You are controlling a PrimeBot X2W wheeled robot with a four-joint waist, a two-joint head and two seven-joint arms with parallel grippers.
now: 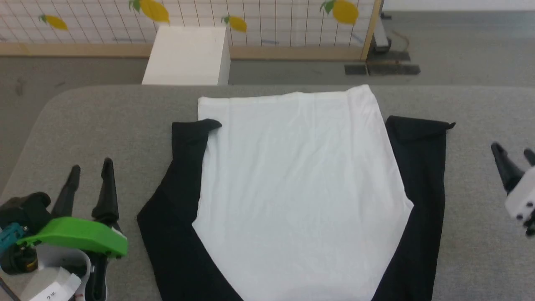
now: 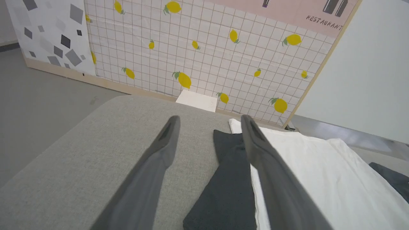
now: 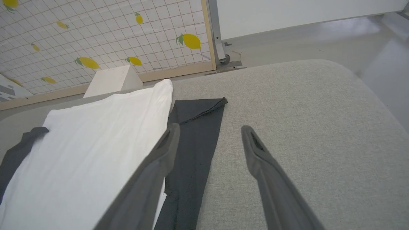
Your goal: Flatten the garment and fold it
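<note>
Both grippers spread, empty, flanking white cotton T-shirt with black sleeves (image 1: 301,188): my left gripper (image 1: 91,164) left, right gripper (image 1: 513,149) right; its length runs away from me.

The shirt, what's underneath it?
The grey table lies under the shirt, showing beside it and past its far edge. Whatever the cloth covers, including its underside, is hidden.

The garment (image 1: 301,188) lies flat on the middle of the surface (image 1: 104,125), its far end close to the far edge. Its left sleeve (image 1: 179,188) and right sleeve (image 1: 422,188) lie along its sides. My left tool (image 1: 91,164) is near the near left corner, apart from the garment. My right tool (image 1: 513,149) is by the right edge, also apart. Behind the far edge, a box (image 1: 188,54) stands on the floor (image 1: 62,71) before a screen (image 1: 271,21).
</note>
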